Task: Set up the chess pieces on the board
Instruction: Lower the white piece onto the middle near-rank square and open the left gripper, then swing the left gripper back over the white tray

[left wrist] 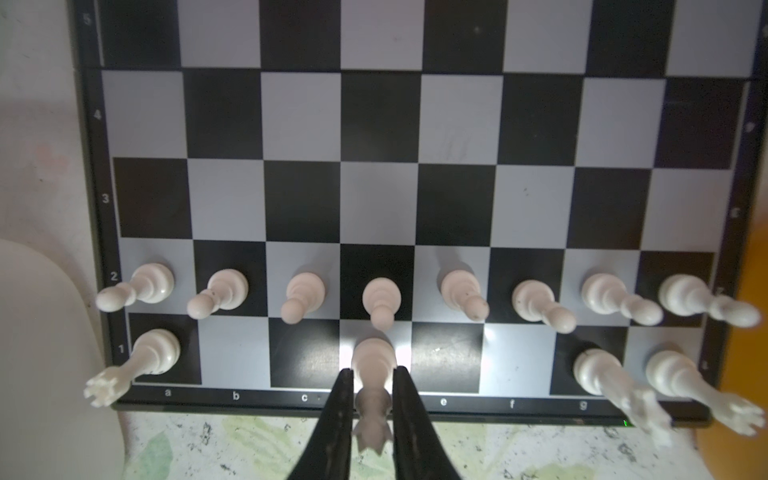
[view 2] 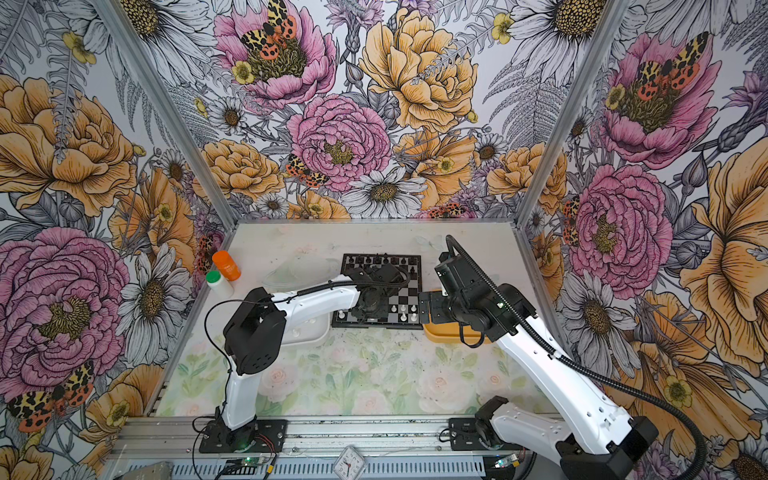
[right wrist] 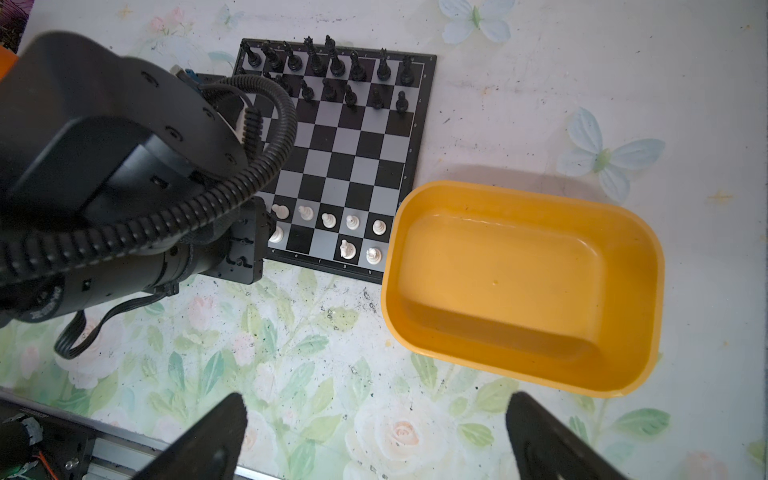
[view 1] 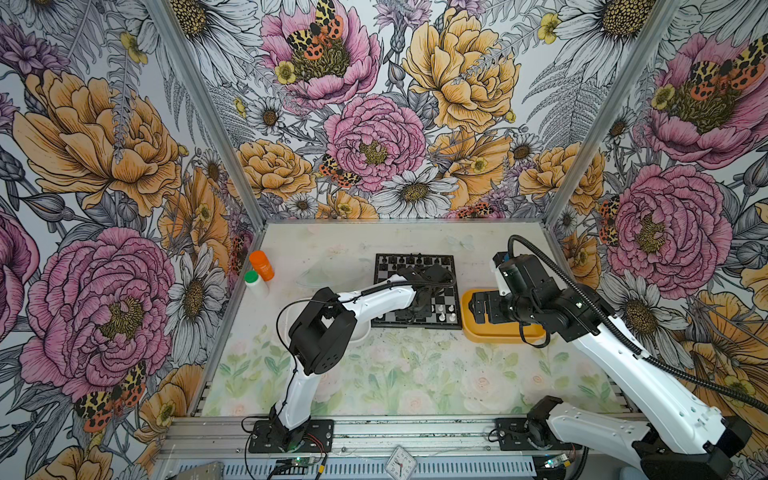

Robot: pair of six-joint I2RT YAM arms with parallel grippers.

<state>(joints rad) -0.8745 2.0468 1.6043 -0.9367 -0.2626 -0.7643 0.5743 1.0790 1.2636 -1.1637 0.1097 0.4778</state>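
Fingers [left wrist: 343, 415] of left gripper [left wrist: 373, 371] narrowly parted around white queen [left wrist: 372, 353], board [left wrist: 382, 199], top-view six o'clock edge (gripped or not, cannot tell); right gripper [right wrist: 376, 399] wide, empty, yellow tray [right wrist: 519, 197] at board's three o'clock

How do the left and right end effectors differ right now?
The left end effector is over the board, fingers closely flanking a white piece; the right end effector hangs off it by the yellow tray, spread wide and empty. Both have black fingers.
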